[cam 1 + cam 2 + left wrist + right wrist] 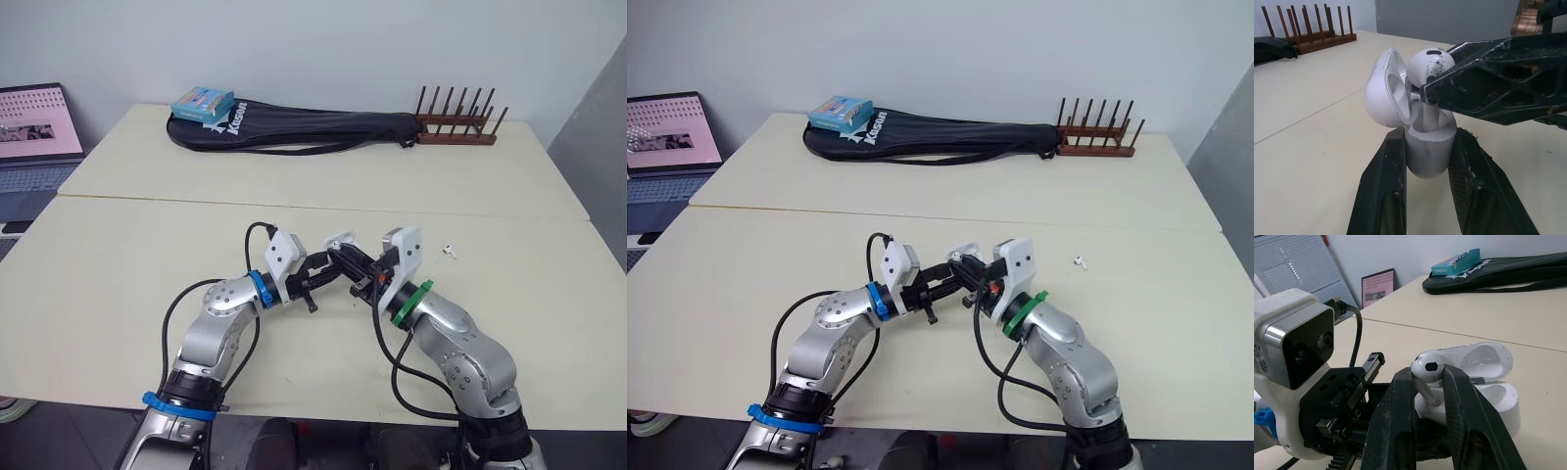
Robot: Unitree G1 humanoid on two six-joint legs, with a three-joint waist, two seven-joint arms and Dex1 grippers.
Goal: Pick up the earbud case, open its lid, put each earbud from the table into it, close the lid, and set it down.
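Observation:
My left gripper is shut on the white earbud case, held above the near table with its lid swung open. My right gripper is shut on a white earbud, whose stem reaches down into the case. In the head views the two grippers meet at the case, the left gripper from the left and the right gripper from the right. A second white earbud lies on the table to the right of the grippers.
At the back of the far table lie a black racket bag, a teal box and a wooden peg rack. A laptop stands off the table's left side. A seam runs between the two tables.

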